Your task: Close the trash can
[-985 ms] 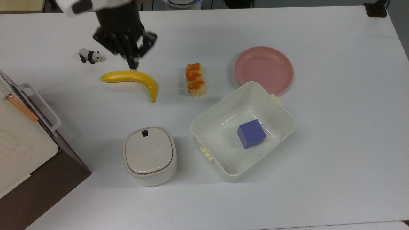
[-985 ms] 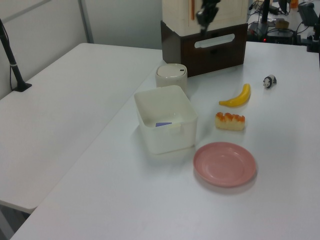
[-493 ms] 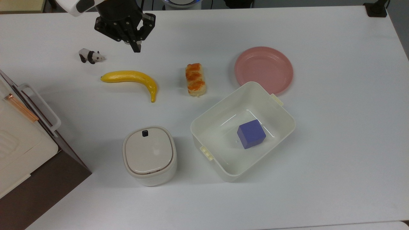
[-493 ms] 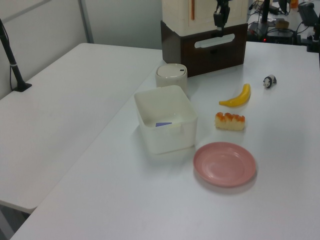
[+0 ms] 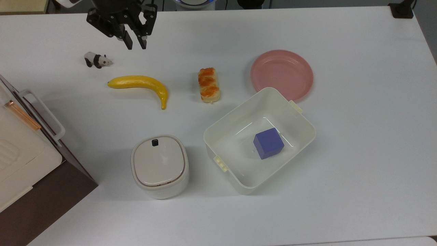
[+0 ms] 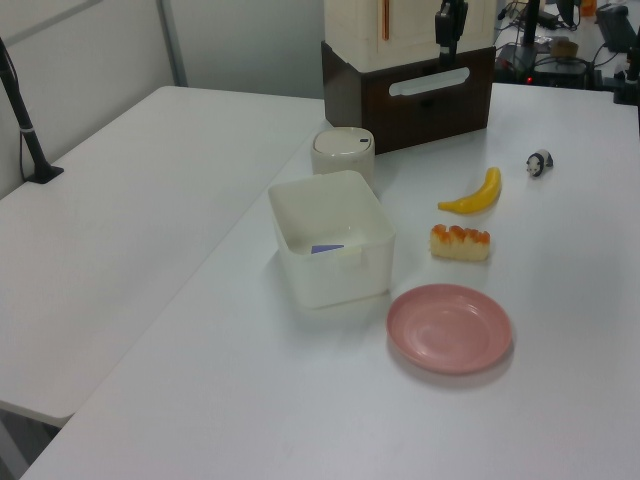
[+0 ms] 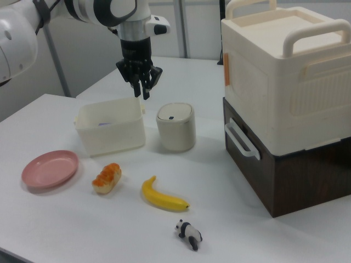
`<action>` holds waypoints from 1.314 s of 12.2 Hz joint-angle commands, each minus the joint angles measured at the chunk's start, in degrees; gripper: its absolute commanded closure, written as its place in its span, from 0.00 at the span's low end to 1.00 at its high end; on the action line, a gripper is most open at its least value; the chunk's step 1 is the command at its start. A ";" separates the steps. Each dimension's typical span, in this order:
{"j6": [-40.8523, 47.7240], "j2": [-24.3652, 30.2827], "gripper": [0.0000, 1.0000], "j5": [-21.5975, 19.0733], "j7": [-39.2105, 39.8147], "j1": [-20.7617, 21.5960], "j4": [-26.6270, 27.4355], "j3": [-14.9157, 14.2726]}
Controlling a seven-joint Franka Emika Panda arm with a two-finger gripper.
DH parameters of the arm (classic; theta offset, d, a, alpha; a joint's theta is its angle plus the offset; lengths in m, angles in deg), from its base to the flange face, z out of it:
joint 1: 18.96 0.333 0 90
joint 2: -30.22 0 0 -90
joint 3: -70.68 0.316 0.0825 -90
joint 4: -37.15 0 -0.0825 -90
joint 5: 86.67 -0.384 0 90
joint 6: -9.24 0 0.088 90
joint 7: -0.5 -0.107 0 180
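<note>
1. Hanging above the white worktop [image 5: 341, 191] near the top view's upper left, the gripper [image 5: 135, 44] points down with its two fingers slightly parted and nothing between them.
2. The trash can [image 5: 159, 166] stands near the lower middle of the top view, its beige lid [image 5: 158, 160] lying flat and shut, the small black button [image 5: 154, 143] at the lid's far edge.
3. Just beside it, on the top view's right, sits a cream tub [image 5: 239, 177] with side clips, holding a blue cube [image 5: 268, 143].
4. A pink plate [image 5: 282, 73] lies beyond the tub, its near edge hidden behind the tub's rim.
5. A banana [image 5: 140, 83], a piece of orange-topped bread [image 5: 209, 84] and a panda figurine [image 5: 97, 60] lie apart from one another between the gripper and the trash can.
6. In the right view, a cream box with handles [image 7: 285, 71] sits stacked on a dark brown drawer unit [image 7: 296, 175] right of the trash can [image 7: 175, 127].
7. No readable writing or brand marks appear on any of these things.
</note>
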 commanded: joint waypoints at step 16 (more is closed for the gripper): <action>1.00 2.29 0.00 0.75 1.24 0.95 0.33 -1.54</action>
